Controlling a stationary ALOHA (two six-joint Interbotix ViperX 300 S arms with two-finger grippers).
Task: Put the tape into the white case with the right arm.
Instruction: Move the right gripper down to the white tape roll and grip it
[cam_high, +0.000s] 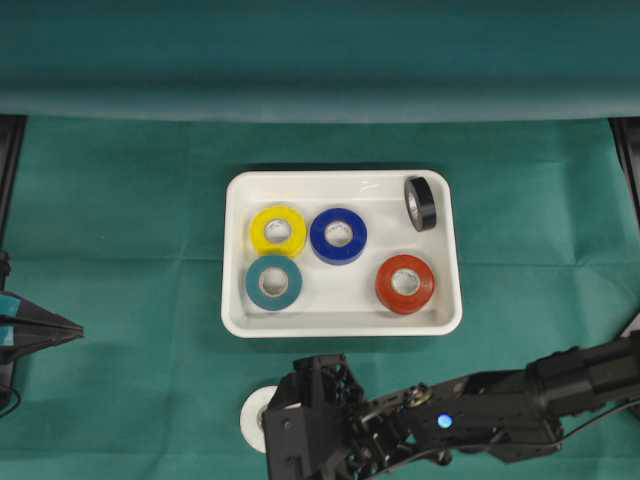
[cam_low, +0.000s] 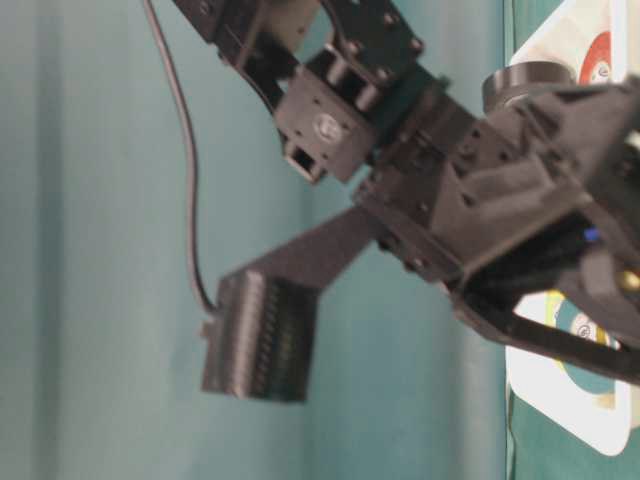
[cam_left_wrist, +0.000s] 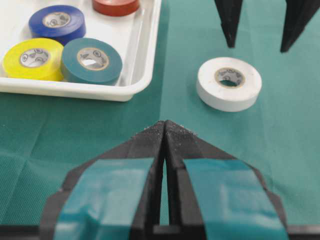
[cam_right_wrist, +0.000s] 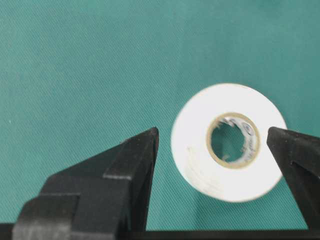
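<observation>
A white tape roll (cam_high: 251, 416) lies flat on the green cloth just in front of the white case (cam_high: 232, 250). My right gripper (cam_right_wrist: 212, 132) hangs over it, open, with one black finger (cam_right_wrist: 142, 150) to the left of the roll and the other at its right edge, neither clearly touching it. In the left wrist view the roll (cam_left_wrist: 229, 82) sits below those two pointed fingertips (cam_left_wrist: 230, 30). My left gripper (cam_left_wrist: 165, 125), marked with blue tape strips, is shut and empty, well left of the case (cam_left_wrist: 145, 55).
The case holds yellow (cam_high: 278, 231), blue (cam_high: 338, 236), teal (cam_high: 274, 282) and red (cam_high: 405, 284) rolls lying flat, and a black roll (cam_high: 420, 203) on edge in the back right corner. The right arm (cam_high: 500, 405) reaches in from the lower right.
</observation>
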